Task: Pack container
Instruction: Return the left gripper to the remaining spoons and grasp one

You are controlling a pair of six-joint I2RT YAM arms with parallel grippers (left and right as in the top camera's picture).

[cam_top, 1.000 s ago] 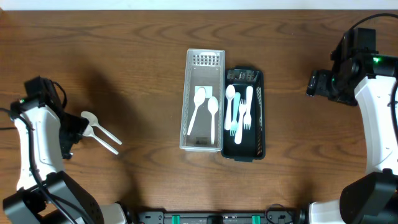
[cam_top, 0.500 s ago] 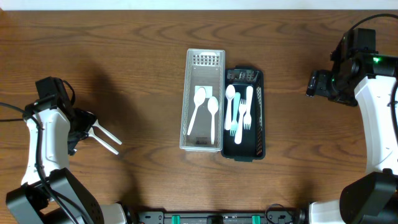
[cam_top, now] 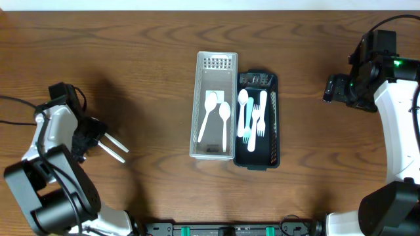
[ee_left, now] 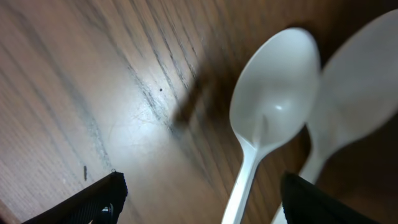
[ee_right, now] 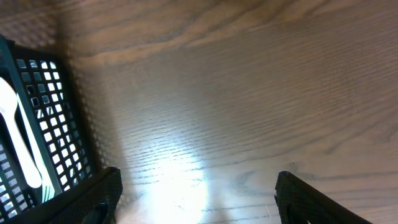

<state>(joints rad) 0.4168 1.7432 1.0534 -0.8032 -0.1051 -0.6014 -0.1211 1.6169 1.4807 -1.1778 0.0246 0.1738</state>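
Two white plastic spoons [cam_top: 113, 148] lie on the table at the left; only their handles show overhead. In the left wrist view one spoon [ee_left: 268, 121] lies between my open left gripper's [ee_left: 202, 202] fingers, and a second spoon [ee_left: 364, 87] lies just right of it. My left gripper [cam_top: 92, 133] is low over their bowls. A clear tray [cam_top: 200, 152] at centre holds two white spoons [cam_top: 218, 118]. A black basket [cam_top: 274, 157] next to it holds white forks and a spoon [cam_top: 252, 118]. My right gripper [cam_top: 333, 87] is open and empty at the far right; it shows in the right wrist view [ee_right: 198, 199].
The black basket's mesh wall [ee_right: 50, 124] shows at the left edge of the right wrist view. Bare wooden table [cam_top: 151, 72] lies between the left spoons and the containers.
My left gripper has moved right and down over the bowls of the two loose spoons, hiding them overhead. The right arm has not moved.
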